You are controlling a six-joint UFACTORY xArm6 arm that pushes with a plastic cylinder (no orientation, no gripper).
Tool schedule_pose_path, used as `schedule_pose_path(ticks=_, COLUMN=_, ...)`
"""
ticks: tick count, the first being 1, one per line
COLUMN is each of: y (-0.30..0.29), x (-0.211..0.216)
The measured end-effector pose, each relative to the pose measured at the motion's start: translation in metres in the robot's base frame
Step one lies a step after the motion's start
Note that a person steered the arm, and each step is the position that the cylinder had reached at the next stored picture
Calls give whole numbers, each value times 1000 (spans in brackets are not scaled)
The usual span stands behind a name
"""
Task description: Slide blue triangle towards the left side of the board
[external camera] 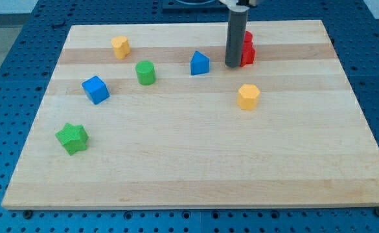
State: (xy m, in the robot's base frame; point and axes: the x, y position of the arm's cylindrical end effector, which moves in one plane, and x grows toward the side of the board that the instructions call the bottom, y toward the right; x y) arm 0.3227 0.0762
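The blue triangle stands on the wooden board near the view's top, a little right of centre. My tip rests on the board just to the right of the blue triangle, with a small gap between them. The dark rod rises from it toward the view's top. A red block sits right behind the rod, partly hidden by it.
A green cylinder lies left of the blue triangle. A yellow block sits at the upper left. A blue cube and a green star lie at the left. A yellow hexagon lies below my tip.
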Motion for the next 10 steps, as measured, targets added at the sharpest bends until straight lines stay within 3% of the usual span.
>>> schedule_pose_path(ticks=2, y=-4, x=21)
schedule_pose_path(ticks=4, y=-16, x=-1)
schedule_pose_path(ticks=7, y=-90, x=-7)
schedule_pose_path(ticks=10, y=-109, x=21)
